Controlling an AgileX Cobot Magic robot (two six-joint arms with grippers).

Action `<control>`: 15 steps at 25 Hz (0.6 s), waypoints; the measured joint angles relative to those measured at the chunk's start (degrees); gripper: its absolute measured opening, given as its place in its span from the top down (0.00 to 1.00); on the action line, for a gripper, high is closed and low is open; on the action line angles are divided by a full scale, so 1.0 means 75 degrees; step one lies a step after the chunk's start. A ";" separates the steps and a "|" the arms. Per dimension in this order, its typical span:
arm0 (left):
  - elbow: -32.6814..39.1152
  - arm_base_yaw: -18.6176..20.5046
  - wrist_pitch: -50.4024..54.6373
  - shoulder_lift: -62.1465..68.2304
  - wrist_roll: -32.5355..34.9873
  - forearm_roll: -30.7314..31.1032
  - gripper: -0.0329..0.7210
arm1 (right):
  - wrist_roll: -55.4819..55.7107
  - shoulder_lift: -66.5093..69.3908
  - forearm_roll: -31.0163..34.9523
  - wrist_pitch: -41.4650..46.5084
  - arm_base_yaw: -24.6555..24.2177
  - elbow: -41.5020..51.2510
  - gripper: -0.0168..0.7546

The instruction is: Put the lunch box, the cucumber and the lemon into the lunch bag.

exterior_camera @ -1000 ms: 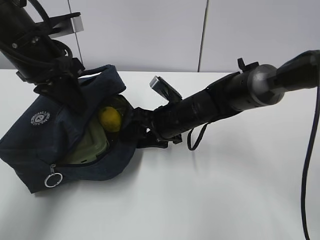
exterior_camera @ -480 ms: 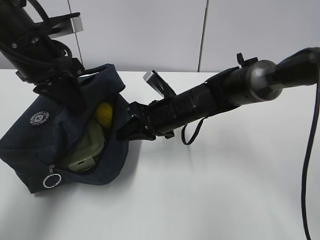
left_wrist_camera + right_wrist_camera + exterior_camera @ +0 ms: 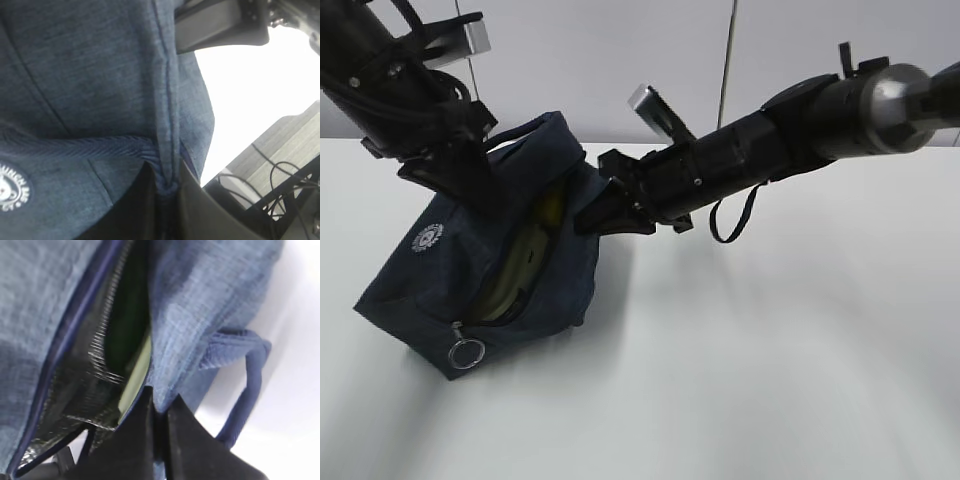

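The bag (image 3: 470, 265), dark navy with a round white logo (image 3: 427, 238) and a silver ring pull (image 3: 467, 353), is seen tilted at the left side of the white surface (image 3: 740, 370), its lower end resting there and its top lifted. Through the open zipper a strip of pale green is glimpsed, apparently the box (image 3: 515, 275), with something dim yellow above it, the lemon. The lemon can only dimly be made out; most of the contents are hidden by fabric. The left claw (image 3: 165, 197) is clenched on a seam of the bag beside a handle strap, as the left wrist view shows. The right claw (image 3: 159, 427) is pinched on the bag's edge beside the zipper opening, a loop handle (image 3: 247, 385) hanging just to its side. The bag is thus held between both claws.
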 joint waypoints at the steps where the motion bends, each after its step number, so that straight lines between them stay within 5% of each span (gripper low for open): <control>1: -0.0071 0.0000 0.0000 0.0000 0.0000 -0.0061 0.95 | 0.0076 -0.0093 -0.0110 0.0018 -0.0091 0.0000 0.97; 15: -0.0449 0.0000 0.0000 0.0000 0.0000 -0.1394 0.95 | 0.1350 -0.0704 -0.1858 0.1220 -0.0607 -0.0950 0.97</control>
